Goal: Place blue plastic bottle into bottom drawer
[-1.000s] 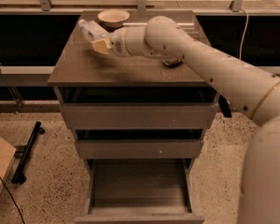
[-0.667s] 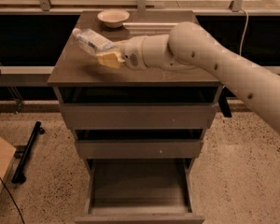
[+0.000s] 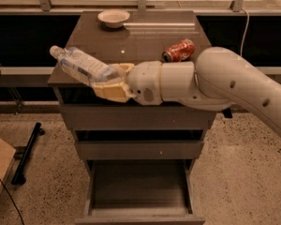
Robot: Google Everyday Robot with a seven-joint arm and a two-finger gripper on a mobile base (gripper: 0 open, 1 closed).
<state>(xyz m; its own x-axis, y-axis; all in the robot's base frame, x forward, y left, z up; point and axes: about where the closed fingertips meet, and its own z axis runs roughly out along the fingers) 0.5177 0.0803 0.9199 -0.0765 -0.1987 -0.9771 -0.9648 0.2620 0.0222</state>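
The blue plastic bottle [image 3: 82,65] is clear and pale bluish with a white cap at its upper left end. It is tilted and held in my gripper [image 3: 113,82], which is shut on its lower end. The gripper hangs over the front edge of the cabinet top [image 3: 145,36], left of centre. The bottom drawer [image 3: 139,187] is pulled open below, its wide box interior showing nothing inside.
A crushed red soda can [image 3: 179,50] lies on the cabinet top at the right. A white bowl [image 3: 114,18] sits at the back. Two shallower drawers [image 3: 136,149] above the open one are closed. A black bar [image 3: 27,152] lies on the floor at left.
My gripper has carried the bottle from above the cabinet top forward to its front edge. The arm has swung closer to the camera.
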